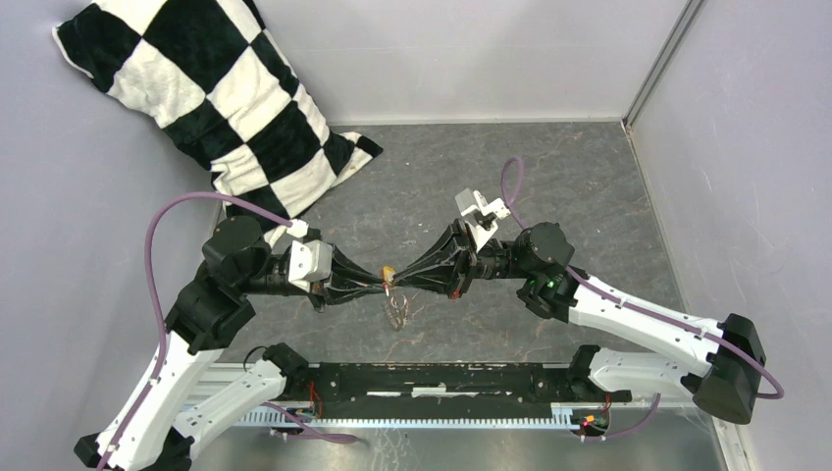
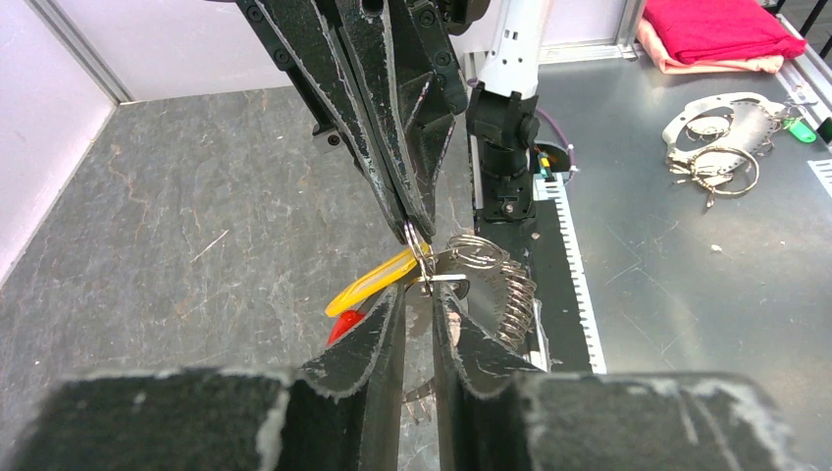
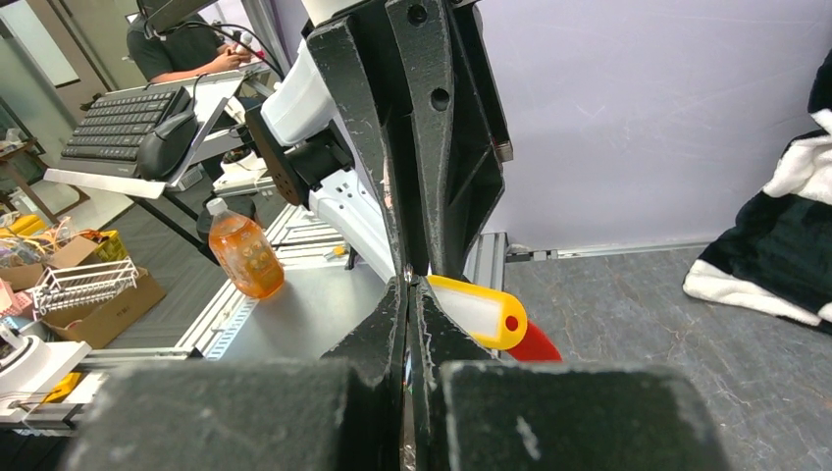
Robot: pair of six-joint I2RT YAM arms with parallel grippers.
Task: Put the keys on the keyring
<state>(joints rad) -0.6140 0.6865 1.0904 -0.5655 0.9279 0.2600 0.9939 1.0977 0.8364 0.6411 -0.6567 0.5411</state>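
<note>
Top external view shows us both arms meeting above the middle of the desk (image 1: pixel 549 186). On the left side, the left pincer (image 1: pixel 377 284) reaches toward the centre. In its wrist view its fingers (image 2: pixel 368 343) stand narrow, with only a slim gap, and a short flat metal piece lies across this gap. We cannot tell what it is; the key, a yellow plastic tag, sticks out to the side. Just under the meeting point hangs the keyring (image 1: pixel 396 310), off the desk, with silvery loops and a bit of red near the key. Then comes the right pincer (image 1: pixel 405 279), tip to tip with the left one. Its fingers are pressed fully together. Which thin part they nip we cannot tell, perhaps the ring's wire.

We think the threading is not finished. The danger is the very small grip: if one arm pulls or twists too much, the key may slip out and fall, or the wire may close before the key is on it. The two tips are also so near that they can knock each other.
</note>
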